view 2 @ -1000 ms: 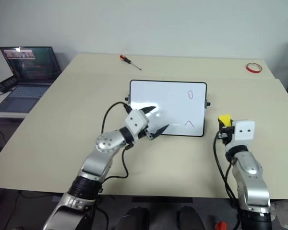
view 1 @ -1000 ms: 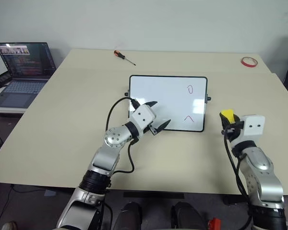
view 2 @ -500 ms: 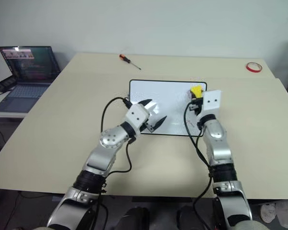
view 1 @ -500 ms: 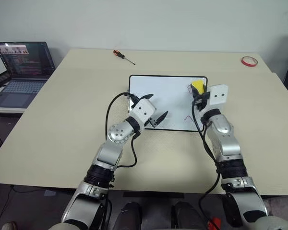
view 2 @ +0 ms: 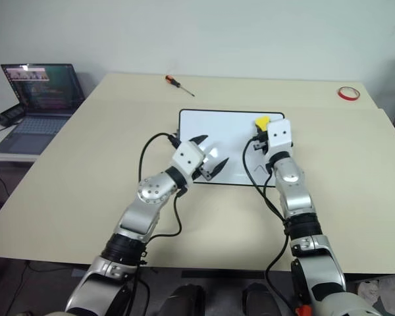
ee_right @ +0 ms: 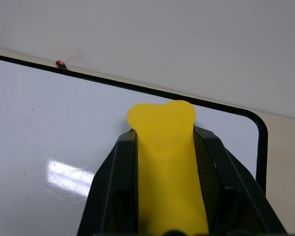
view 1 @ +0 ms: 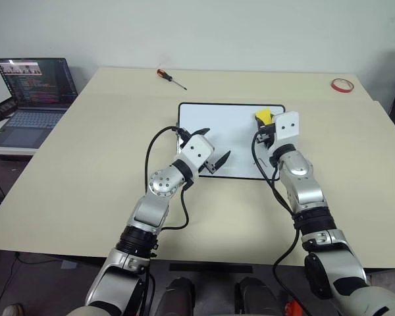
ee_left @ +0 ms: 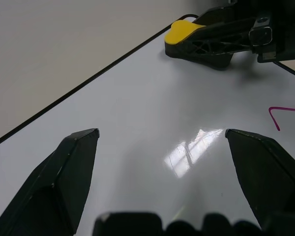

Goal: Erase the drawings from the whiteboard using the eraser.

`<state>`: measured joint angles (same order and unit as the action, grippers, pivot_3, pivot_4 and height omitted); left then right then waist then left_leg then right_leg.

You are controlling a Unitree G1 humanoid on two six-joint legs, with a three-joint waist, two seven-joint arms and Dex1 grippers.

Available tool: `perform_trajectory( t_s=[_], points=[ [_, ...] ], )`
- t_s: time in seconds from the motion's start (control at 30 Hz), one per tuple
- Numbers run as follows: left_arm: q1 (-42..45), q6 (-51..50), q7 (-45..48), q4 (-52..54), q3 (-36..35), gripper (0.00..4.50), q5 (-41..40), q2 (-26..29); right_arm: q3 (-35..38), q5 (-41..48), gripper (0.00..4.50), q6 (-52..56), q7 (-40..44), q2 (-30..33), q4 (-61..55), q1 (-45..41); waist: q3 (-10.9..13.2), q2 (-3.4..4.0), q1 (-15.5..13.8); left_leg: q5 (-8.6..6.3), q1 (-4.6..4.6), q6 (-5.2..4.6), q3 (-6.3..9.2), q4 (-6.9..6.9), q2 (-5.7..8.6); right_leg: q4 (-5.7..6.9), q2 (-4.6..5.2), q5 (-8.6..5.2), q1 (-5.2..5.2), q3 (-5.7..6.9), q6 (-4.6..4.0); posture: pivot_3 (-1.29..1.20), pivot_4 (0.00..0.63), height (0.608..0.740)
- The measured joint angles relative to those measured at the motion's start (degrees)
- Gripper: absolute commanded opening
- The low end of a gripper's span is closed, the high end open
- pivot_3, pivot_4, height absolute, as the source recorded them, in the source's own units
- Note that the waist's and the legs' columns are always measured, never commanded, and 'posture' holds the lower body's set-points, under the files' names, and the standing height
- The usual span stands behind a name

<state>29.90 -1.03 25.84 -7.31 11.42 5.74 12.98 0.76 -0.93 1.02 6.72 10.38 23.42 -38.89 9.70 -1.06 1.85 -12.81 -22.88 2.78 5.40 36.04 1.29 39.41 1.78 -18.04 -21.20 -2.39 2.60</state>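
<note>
Left eye view records a wide beige tabletop (view 1: 72, 178) with the whiteboard (view 1: 227, 128) lying flat near its centre, black frame and side knobs visible. Off the tabletop's left edge, on a lower surface, an open laptop (view 1: 29, 92) stands with its screen lit. Both arms reach over the board. The left gripper (view 1: 209, 153) hovers over the board's near left part, jaws spread wide with nothing between them; the left wrist view confirms the two black fingers (ee_left: 64, 182) well apart above the glossy white surface, with a glare patch between them. The right gripper (view 1: 266, 125) is over the board's far right part, close to the upper right corner, jaws pinching the eraser (view 1: 263, 116), whose yellow end sticks out past the fingertips. The right wrist view shows the eraser squeezed between the two fingers, its yellow tip bulged, with the board's frame and rounded corner just beyond. Whether the eraser touches the board cannot be told. One of the drawings (ee_left: 285, 114), a thin red angled stroke, shows in the left wrist view on the board near the right gripper. A red-handled screwdriver (view 1: 170, 79) lies at the far side of the tabletop, well apart from the board, and a red tape ring (view 1: 342, 84) lies near the far right corner.
</note>
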Motion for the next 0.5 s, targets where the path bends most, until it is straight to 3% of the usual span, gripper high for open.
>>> perform_trajectory(
  t_s=[0.5],
  points=[
    [-2.30, -1.44, 0.82, 2.27, 0.76, 4.50, -0.10, -0.95, -2.27, -0.18, 1.18, 23.56, 1.79, 1.10, -25.66, 13.39, -0.03, 0.00, -0.02, 0.00, 0.05, 0.00, 0.06, 0.02, 0.00, 0.11, -0.02, 0.00, 0.02, 0.02, 0.00, 0.00, 0.150, 0.740]
  ],
)
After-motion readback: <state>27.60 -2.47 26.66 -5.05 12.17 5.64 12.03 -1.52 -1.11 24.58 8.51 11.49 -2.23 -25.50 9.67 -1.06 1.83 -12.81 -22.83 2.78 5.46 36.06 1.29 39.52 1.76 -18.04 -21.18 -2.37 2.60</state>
